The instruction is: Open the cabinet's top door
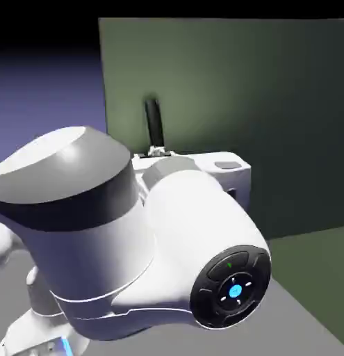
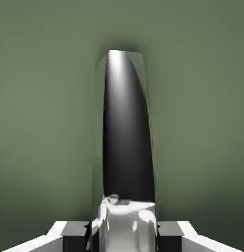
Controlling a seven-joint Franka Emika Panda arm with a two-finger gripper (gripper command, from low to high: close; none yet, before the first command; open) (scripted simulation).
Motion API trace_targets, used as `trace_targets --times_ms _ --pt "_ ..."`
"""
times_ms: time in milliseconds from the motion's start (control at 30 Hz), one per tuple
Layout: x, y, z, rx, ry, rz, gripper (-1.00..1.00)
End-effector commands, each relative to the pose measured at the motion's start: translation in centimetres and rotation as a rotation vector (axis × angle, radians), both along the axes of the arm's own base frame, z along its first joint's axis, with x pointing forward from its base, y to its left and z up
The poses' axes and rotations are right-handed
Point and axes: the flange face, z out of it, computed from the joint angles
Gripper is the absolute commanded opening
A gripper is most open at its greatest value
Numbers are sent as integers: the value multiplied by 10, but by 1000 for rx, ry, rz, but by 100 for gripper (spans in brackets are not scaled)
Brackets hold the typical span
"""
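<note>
Exterior view: gripper (image 1: 158, 154) at lower end of dark bar handle (image 1: 154, 124) — handle is on olive-green top door (image 1: 223, 83), near its left edge; white arm (image 1: 202, 229) in front, partly covering the door.

Hand view: handle runs up the middle — fingers closed on its lower end, one each side, door behind.

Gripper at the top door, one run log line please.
top door | handle between jaws | jaws shut on it

White arm (image 1: 202, 229) before green cabinet (image 1: 292, 125); claw (image 1: 159, 151) at dark handle (image 1: 154, 122).
</note>
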Motion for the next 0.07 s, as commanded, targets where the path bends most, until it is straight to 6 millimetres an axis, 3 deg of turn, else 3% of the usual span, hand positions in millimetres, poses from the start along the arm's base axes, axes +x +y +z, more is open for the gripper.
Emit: trace_targets --times_ms 0,33 --pt "2 -7 0 0 0 13 -100" --pt "3 -14 0 0 0 27 -100"
